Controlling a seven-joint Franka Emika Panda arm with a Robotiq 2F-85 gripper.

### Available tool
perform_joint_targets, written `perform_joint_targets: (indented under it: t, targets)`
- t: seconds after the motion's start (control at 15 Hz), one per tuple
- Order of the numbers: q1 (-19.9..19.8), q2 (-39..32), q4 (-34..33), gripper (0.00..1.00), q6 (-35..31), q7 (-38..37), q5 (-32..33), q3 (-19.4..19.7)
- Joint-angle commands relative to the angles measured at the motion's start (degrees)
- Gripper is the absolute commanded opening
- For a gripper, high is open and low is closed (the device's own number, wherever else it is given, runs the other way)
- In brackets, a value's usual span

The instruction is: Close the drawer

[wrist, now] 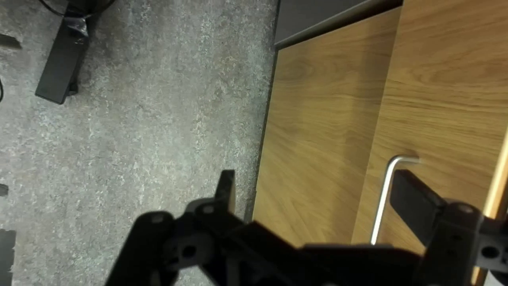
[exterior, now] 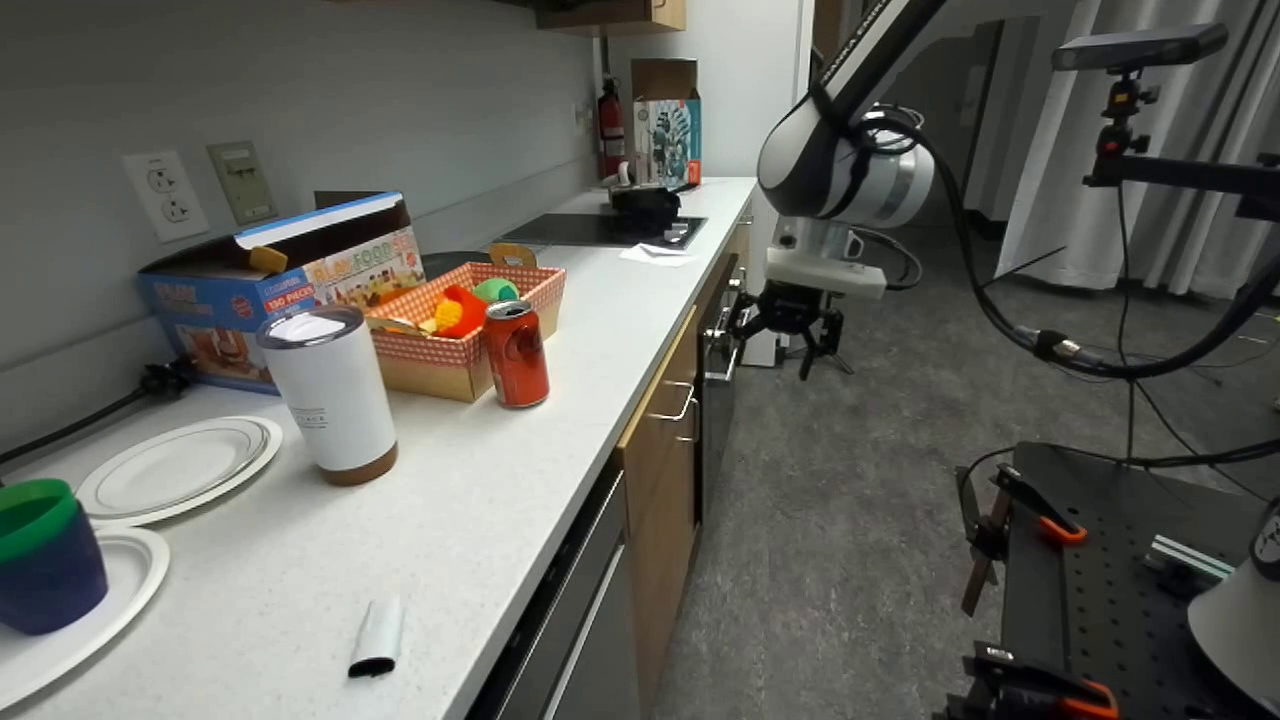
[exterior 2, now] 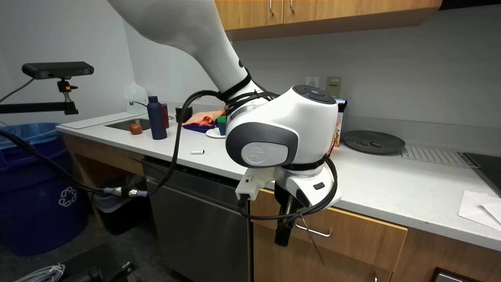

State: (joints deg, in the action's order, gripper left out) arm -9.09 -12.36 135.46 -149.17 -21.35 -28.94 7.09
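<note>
The drawer sits under the counter. Its light-wood front [exterior: 660, 420], with a silver bar handle [exterior: 684, 402], also shows in an exterior view [exterior 2: 368, 235] and in the wrist view [wrist: 448, 99]. Its upper edge sticks out slightly past the counter edge, with a dark gap behind it in the wrist view. The inside is hidden. My gripper [exterior: 785, 345] points down in front of the drawer front, open and empty. In the wrist view [wrist: 313, 176], the handle appears between the fingers, close beside the right finger; I cannot tell whether they touch. The wrist partly hides the front in an exterior view [exterior 2: 283, 235].
A wooden cabinet door [wrist: 317, 139] lies below the drawer. A steel dishwasher [exterior 2: 195, 227] stands beside it. The counter [exterior: 520, 500] carries a red can [exterior: 517, 365], a white tumbler [exterior: 335, 400] and a basket [exterior: 430, 365]. A black worktable [exterior: 1100, 500] with clamps stands opposite.
</note>
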Motion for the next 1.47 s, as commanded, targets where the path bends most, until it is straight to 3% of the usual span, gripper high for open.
perform_joint_targets:
  t: [0.0, 0.53, 0.6, 1.4]
  targets:
    - [-1.1, 12.6, 10.5, 1.0, -0.2, 5.3, 0.4, 1.4]
    - [-1.6, 31.0, 19.6, 1.0, 0.1, 13.8, 0.4, 5.4]
    - [-0.9, 25.8, 16.5, 1.0, -0.1, 11.7, 0.3, 5.0]
    - [-0.9, 26.0, 17.0, 1.0, 0.0, 11.7, 0.3, 5.2]
